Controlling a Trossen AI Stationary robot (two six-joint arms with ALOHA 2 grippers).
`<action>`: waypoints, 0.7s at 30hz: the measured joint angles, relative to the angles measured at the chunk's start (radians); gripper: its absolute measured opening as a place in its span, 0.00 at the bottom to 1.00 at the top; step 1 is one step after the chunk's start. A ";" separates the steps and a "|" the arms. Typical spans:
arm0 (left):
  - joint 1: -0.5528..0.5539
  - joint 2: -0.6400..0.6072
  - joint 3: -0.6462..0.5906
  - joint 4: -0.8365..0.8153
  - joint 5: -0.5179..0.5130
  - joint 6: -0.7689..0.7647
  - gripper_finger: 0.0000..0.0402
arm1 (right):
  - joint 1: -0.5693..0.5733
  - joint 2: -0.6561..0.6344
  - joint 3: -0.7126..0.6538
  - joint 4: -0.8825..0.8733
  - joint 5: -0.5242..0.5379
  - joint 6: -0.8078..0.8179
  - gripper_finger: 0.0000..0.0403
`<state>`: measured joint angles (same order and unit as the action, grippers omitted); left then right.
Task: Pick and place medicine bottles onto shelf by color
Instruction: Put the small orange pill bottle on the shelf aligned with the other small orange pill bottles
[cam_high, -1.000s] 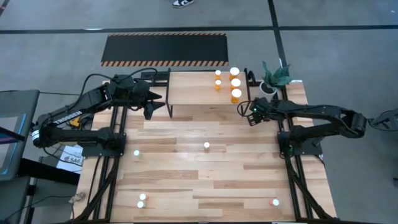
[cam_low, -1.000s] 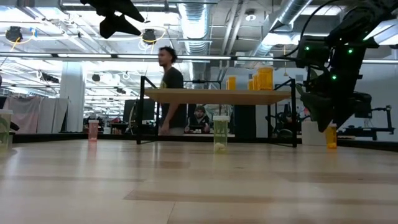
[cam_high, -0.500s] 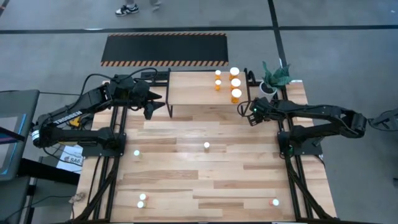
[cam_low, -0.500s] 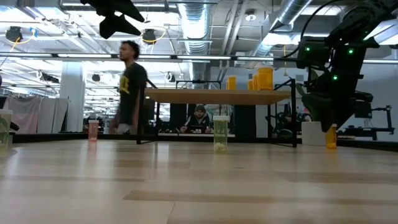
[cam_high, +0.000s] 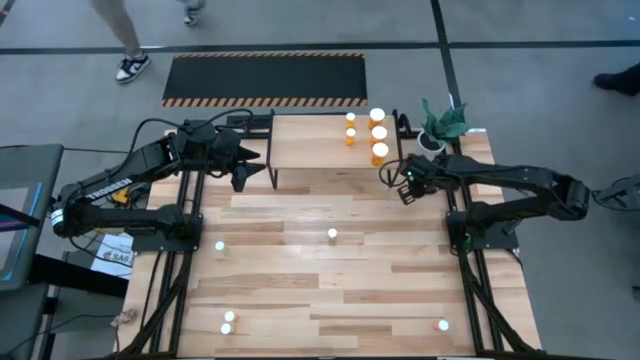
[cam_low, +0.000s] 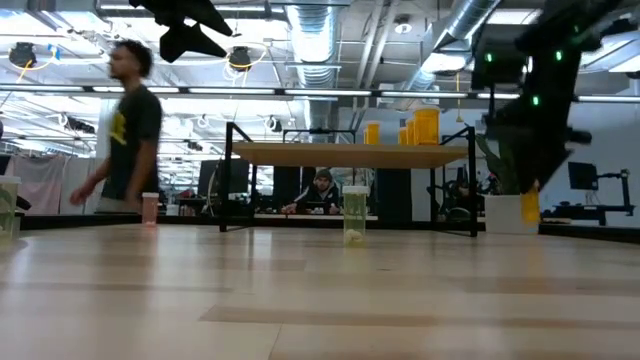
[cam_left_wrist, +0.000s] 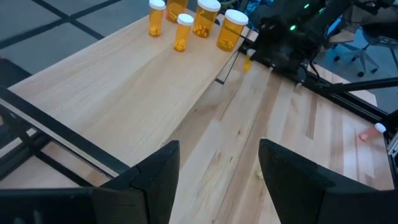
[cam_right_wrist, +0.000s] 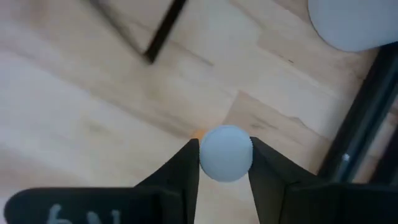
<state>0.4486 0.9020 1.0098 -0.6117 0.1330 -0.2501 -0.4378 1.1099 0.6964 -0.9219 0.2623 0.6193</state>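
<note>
Right gripper (cam_right_wrist: 225, 163): fingers clamped on a small orange bottle (cam_low: 529, 205), raised off the table, right of frame
Beside it: shelf (cam_high: 315, 143) leg, white pot (cam_right_wrist: 348, 22)
Left gripper (cam_left_wrist: 217, 168): fingers apart

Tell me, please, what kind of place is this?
Probably a large robotics lab or workshop: a wooden test table with two robot arms, exposed ceiling ducts, a hazard-striped floor mat, and people passing behind.

Potted plant (cam_high: 441, 124): green leaves in a white pot, at the table's far right corner.
Black mat (cam_high: 266, 79): striped edges, on the floor beyond the table.
Person (cam_low: 128, 125): standing in the room behind, low view.
Seated person (cam_low: 320, 190): behind the table, partly hidden.
</note>
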 joint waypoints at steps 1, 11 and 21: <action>0.000 0.000 0.000 0.000 0.000 0.000 0.51 | 0.016 0.000 0.036 -0.046 -0.011 -0.004 0.32; 0.000 0.000 0.000 0.000 -0.001 0.025 0.51 | 0.254 0.033 0.442 -0.175 -0.137 0.033 0.32; 0.000 0.000 0.000 -0.004 0.012 0.085 0.51 | 0.324 0.354 0.888 -0.175 -0.104 -0.158 0.32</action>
<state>0.4484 0.9020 1.0100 -0.6153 0.1453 -0.1652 -0.1140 1.4642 1.5841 -1.0967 0.1578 0.4616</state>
